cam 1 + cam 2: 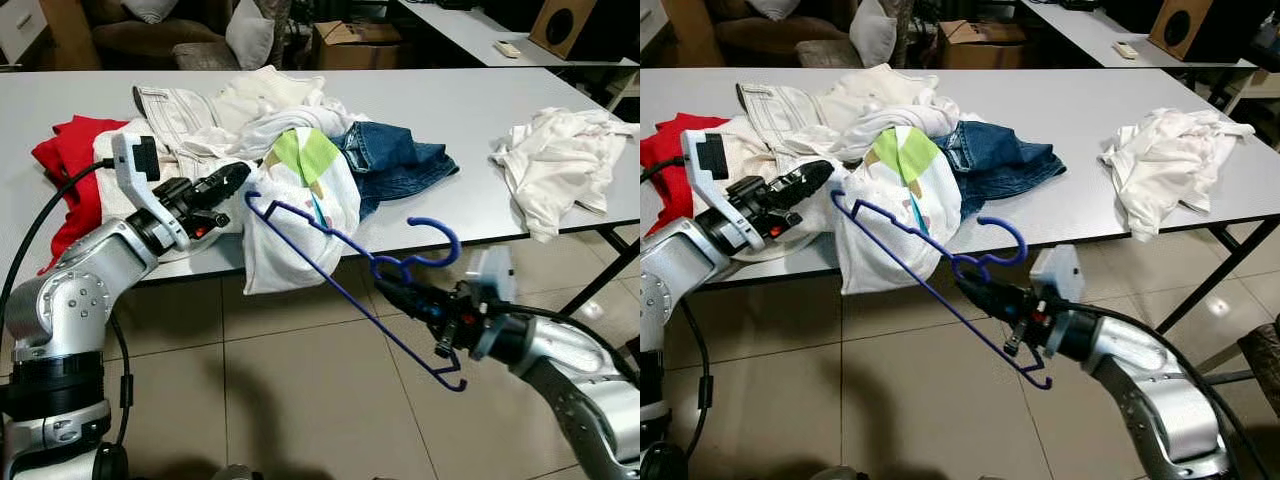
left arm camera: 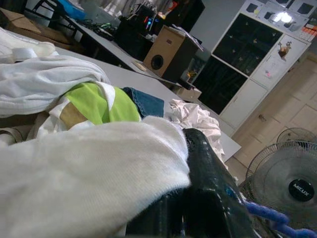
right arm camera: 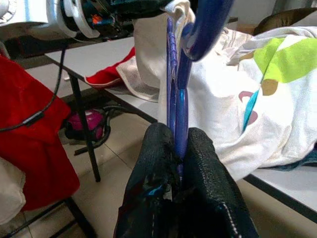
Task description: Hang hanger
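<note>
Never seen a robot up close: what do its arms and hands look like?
Both arms are silver metal with rounded joints. Each hand, left hand and right hand, has two long black fingers. A white camera block sits on each wrist, and black cables loop beside the left arm.

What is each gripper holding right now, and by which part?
The right gripper pinches the blue hanger at its neck, just below the hook. The left gripper grips the white garment by its edge.

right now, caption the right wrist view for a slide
Right end effector clamps blue plastic hanger beside white patterned shirt.
</note>
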Controlling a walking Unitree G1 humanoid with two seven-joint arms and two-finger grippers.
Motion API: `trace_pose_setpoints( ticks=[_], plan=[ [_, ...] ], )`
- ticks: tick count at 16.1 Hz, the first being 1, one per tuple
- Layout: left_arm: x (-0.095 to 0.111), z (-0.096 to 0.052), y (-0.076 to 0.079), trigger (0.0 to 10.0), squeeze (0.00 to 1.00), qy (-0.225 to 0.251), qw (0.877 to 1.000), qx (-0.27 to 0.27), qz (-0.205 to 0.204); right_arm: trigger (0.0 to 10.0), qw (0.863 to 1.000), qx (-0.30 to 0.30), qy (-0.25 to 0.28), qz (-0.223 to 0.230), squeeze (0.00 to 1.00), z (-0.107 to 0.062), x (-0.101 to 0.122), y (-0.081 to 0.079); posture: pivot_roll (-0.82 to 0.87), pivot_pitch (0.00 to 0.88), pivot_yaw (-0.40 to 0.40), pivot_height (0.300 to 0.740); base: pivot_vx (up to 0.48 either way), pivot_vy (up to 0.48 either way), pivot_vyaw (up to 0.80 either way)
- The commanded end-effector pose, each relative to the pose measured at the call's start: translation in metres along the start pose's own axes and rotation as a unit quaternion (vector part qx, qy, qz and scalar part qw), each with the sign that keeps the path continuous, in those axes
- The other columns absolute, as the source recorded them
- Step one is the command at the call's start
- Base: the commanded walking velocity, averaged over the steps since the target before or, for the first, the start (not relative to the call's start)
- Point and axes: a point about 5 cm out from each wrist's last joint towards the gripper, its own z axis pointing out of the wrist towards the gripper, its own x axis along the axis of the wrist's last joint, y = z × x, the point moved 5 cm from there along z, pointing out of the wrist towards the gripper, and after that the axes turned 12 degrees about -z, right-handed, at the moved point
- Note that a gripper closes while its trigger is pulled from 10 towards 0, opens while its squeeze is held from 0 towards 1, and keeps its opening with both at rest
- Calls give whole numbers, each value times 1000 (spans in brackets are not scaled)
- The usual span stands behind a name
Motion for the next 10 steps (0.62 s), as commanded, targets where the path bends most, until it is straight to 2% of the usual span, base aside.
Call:
trace_pose_setpoints(
  ticks=[1,3,4,5,6,7,9,10],
  plan=[
    [3,3,4,0,0,1,1000,1,14,10000,1000,-12,-6,-3,0,0,-3,5,-125,0,-55,740,0,0,0],
    [10,3,-2,0,0,20,999,20,22,10000,1000,4,-13,-2,0,-2,-5,-1,-122,0,-56,740,0,0,0],
    [15,3,-8,0,0,31,999,36,24,10000,1000,0,-18,-6,0,-6,-6,-1,-122,0,-55,740,0,0,0],
    [16,1,-12,0,0,28,998,47,30,10000,999,-23,-19,-15,0,-10,-6,7,-124,0,-52,740,0,0,0],
    [12,-3,-17,0,0,8,997,58,48,10000,998,-57,-12,-19,0,-14,-3,17,-127,0,-49,740,0,0,0],
    [6,-9,-22,0,0,-17,996,68,63,10000,998,-66,-4,-20,0,-17,1,23,-132,0,-46,740,0,0,0],
    [-1,-20,-31,0,0,-53,992,84,77,10000,999,-41,-17,-32,0,-18,0,20,-134,0,-46,740,0,0,0],
    [-1,-24,-31,0,0,-65,991,85,81,10000,998,-17,-35,-43,0,-15,-8,12,-128,0,-54,740,0,0,0]
  ],
)
